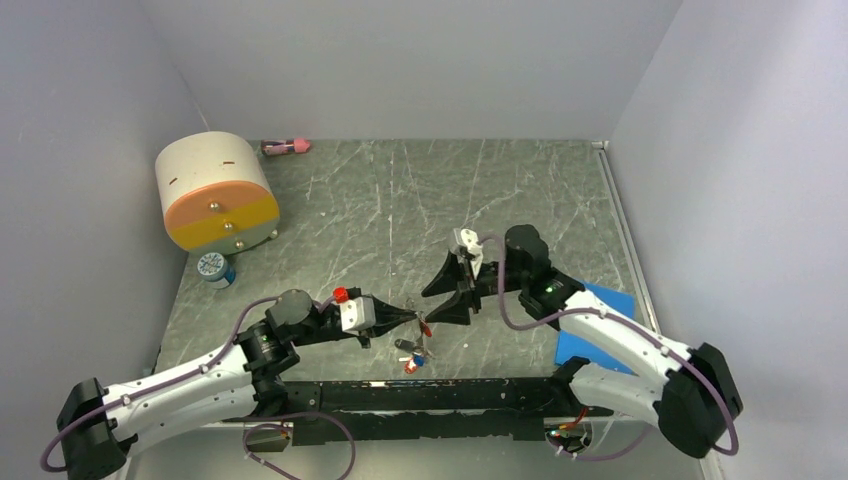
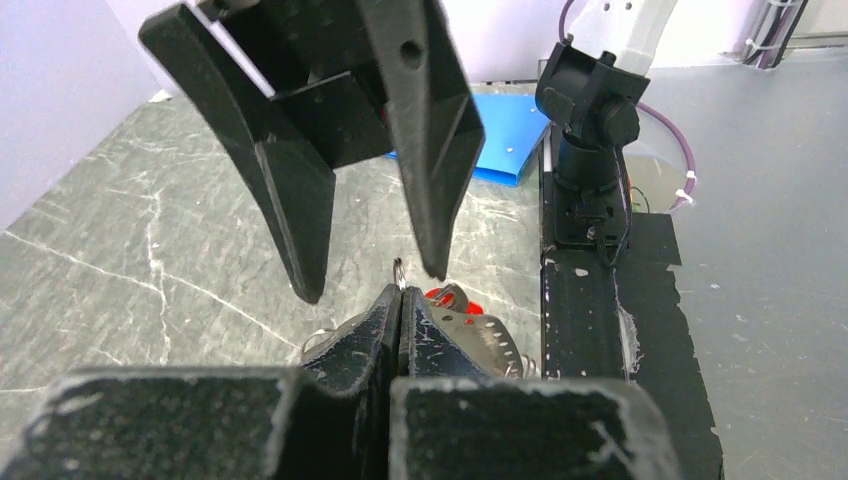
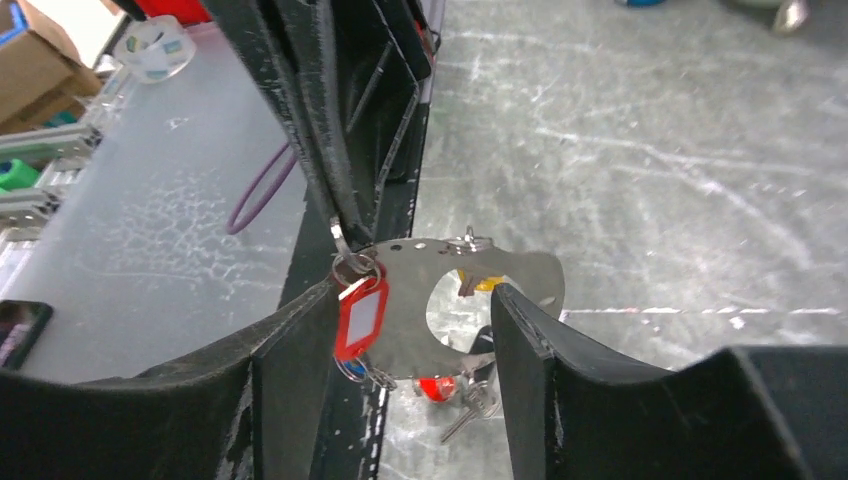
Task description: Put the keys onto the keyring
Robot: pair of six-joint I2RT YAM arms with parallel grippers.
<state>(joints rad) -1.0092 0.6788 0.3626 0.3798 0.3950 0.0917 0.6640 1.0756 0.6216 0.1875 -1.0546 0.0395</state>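
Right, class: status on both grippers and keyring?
Left gripper shut on thin silver keyring with flat plate. Right gripper open, flanking plate. Red-headed metal keys beneath. Red plastic tag crowds the ring.

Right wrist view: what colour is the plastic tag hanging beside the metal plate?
The tag is red with a pale insert, clearest in the right wrist view.

Top cam high behind; wrist cams close, opposed, share keyring point(image 3: 520, 275).

**Around the edges**

We see a cream-and-orange drum point(image 1: 215, 190) at the far left of the grey marbled table point(image 1: 400, 200). A small blue-and-white jar point(image 1: 216, 269) sits just near of it. A pink tube point(image 1: 285, 147) lies by the far wall, and a blue sheet point(image 1: 612, 300) at the near right.
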